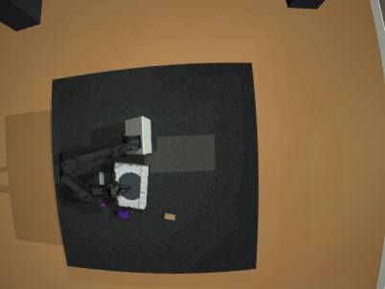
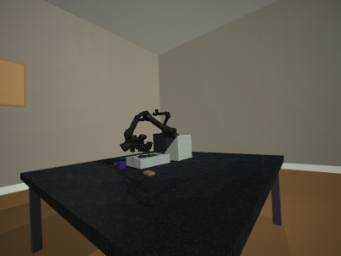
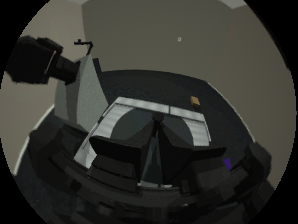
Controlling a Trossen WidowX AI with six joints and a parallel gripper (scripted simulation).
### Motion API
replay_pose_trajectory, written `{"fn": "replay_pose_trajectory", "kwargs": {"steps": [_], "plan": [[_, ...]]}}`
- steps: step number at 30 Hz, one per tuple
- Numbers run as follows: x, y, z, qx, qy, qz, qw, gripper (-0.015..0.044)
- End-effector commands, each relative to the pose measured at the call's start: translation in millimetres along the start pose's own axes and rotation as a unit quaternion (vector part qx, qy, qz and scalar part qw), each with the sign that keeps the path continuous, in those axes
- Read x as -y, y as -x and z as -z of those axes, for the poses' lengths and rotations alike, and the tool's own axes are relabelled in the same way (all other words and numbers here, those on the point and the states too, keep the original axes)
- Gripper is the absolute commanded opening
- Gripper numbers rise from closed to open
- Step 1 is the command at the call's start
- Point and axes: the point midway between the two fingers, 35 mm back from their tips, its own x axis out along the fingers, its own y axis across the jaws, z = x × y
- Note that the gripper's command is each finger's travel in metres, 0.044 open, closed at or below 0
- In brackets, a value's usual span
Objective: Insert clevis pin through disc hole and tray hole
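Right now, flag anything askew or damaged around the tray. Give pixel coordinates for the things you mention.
Nothing stands out: the tray (image 1: 145, 198) (image 2: 148, 162) (image 3: 145, 105) looks undamaged, the disc (image 1: 130, 181) (image 3: 125, 125) sits within its rim, and the gripper (image 1: 128, 188) (image 2: 148, 153) (image 3: 156, 123) grips the pin at its tips.

dim room, soft shadows leftward, dark gripper detail, wrist view's edges curved black

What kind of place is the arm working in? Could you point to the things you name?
Probably a plain indoor room set up as a robot workspace: bare walls (image 2: 237, 85) meet in a corner under a ceiling (image 2: 157, 21), and a black table (image 1: 211, 215) (image 2: 191, 191) carries the robot arm (image 1: 88, 155) (image 2: 132, 123) and a white tray (image 1: 145, 198) (image 2: 154, 161).
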Motion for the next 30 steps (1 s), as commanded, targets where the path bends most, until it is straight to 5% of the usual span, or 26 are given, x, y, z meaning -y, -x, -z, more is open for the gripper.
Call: {"fn": "replay_pose_trajectory", "kwargs": {"steps": [1, 30], "plan": [[2.6, 0.7, 0.6, -0.001, -0.001, 0.004, 1.0, 0.0], [7.1, 0.8, 0.7, -0.001, -0.001, 0.004, 1.0, 0.0]]}}
